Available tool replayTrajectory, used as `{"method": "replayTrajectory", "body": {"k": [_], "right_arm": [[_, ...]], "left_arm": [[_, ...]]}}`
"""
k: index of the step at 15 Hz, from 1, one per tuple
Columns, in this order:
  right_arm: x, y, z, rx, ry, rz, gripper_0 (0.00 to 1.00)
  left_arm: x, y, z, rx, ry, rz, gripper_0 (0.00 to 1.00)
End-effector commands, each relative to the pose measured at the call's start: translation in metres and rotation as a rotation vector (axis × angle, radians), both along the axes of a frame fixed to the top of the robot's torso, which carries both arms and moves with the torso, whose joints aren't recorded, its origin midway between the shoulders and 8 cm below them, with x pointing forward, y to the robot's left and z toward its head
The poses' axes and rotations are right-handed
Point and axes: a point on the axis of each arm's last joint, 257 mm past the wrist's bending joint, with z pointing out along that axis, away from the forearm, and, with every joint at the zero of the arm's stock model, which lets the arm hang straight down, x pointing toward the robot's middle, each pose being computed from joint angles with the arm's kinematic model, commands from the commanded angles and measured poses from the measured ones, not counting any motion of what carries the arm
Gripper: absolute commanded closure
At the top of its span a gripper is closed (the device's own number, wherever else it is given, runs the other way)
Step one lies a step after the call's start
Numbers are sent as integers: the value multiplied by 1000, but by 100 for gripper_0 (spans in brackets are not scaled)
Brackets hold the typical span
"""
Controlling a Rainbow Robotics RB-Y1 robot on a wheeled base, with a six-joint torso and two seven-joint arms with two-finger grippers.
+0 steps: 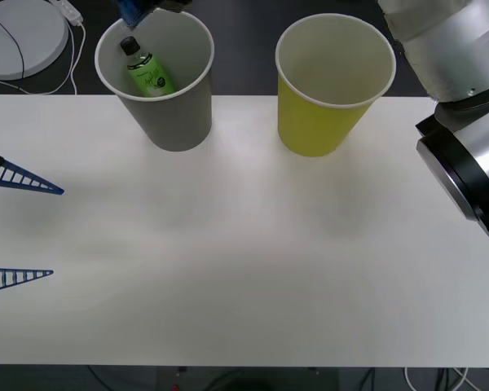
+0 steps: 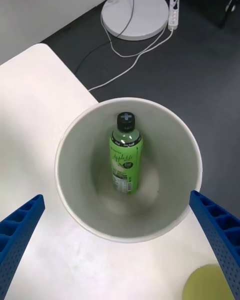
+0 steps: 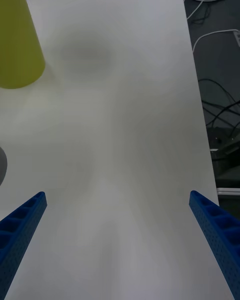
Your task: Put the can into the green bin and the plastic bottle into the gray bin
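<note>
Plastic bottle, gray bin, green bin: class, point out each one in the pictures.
plastic bottle [image 2: 125,162], right wrist view, on its green label.
gray bin [image 1: 179,114], front view, on its outer wall.
green bin [image 1: 318,122], front view, on its outer wall.

Robot lab or test room. Plain white worktop [image 1: 244,269] on dark gray floor [image 2: 200,65]. Round white stand base [image 2: 134,14] on the floor beyond the worktop, white cables [image 2: 125,55] and a power strip [image 2: 174,11] trailing beside the base. More loose cables [image 3: 217,105] off the worktop's edge.
</note>
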Motion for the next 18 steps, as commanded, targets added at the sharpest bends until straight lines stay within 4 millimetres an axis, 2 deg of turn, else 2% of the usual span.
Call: {"method": "replayTrajectory", "body": {"k": [1, 9, 18], "right_arm": [[-9, -13, -9, -13, -16, 21, 0], [-45, -58, -36, -41, -57, 109, 0], [-79, -130, -76, -68, -60, 254, 0]], "left_arm": [[0, 0, 0, 0, 0, 0, 0], [0, 0, 0, 0, 0, 0, 0], [0, 0, 0, 0, 0, 0, 0]]}}
